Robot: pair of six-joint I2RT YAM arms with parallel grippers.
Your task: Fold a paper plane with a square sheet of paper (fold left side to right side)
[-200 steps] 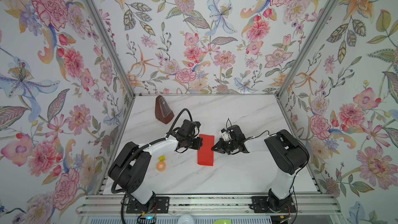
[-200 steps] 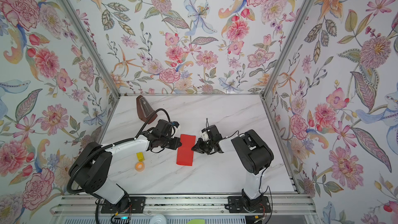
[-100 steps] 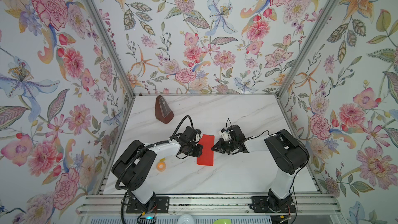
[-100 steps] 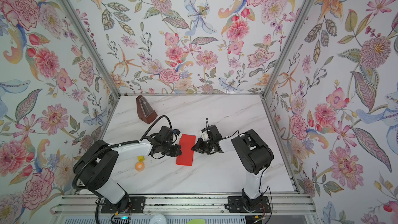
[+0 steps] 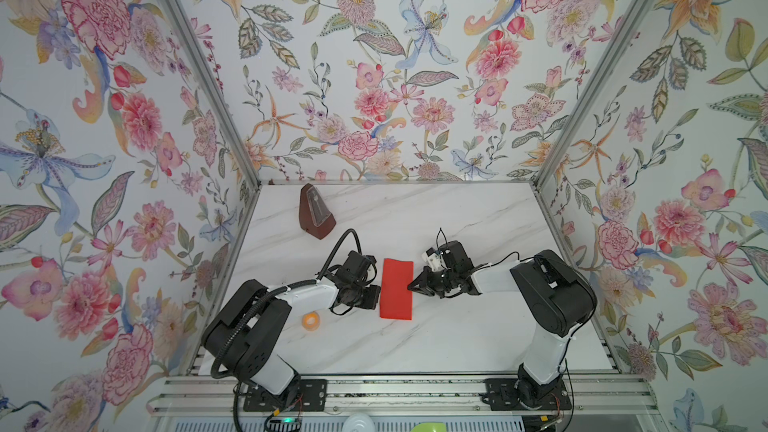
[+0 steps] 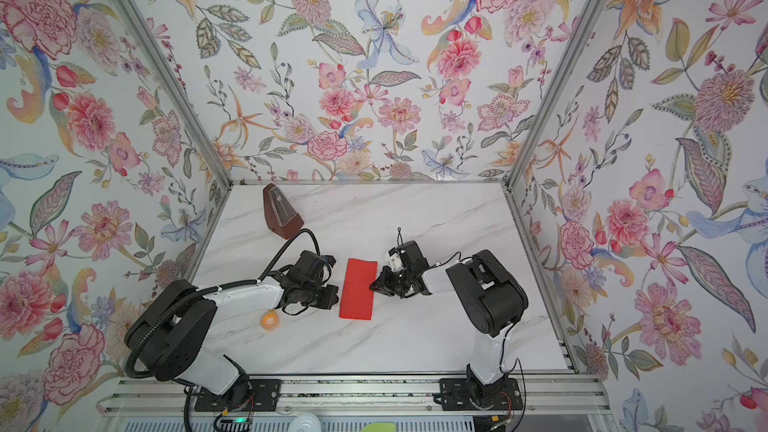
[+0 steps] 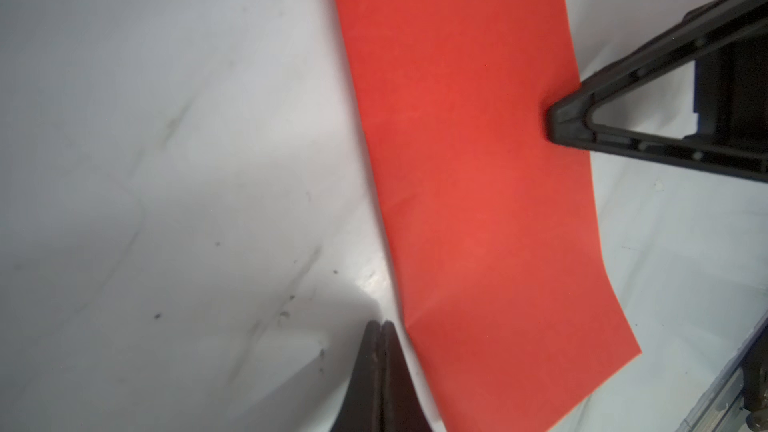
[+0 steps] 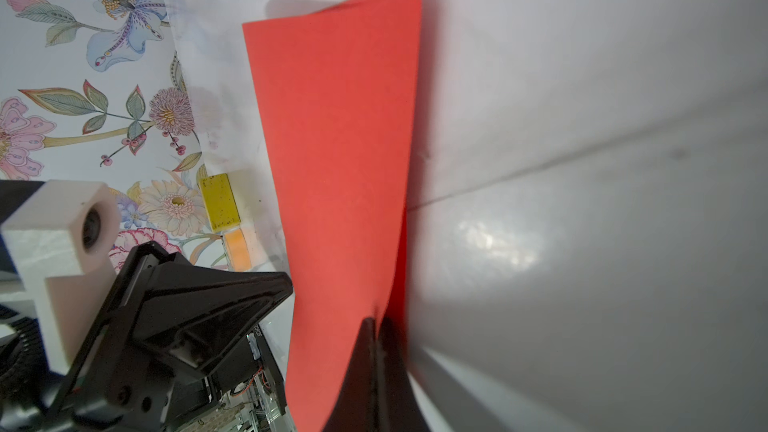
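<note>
Item: square sheet of paper (image 5: 397, 289), red, folded to a narrow rectangle, lies on the table (image 5: 457, 338) between my grippers. My left gripper (image 5: 376, 297), jaws together and empty, sits just beside the crease; my right gripper (image 5: 412, 285), jaws together, pins the open edge, so I'd sweep firmly along the crease, edges matched. Also present: metronome (image 5: 316, 213), yellow block (image 8: 219, 202), orange ring (image 5: 311, 320), all clear of the work.

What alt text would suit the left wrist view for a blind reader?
A folded red paper lies on a white marble table. The shut left claw points beside one long edge; the right claw touches the opposite edge.
</note>
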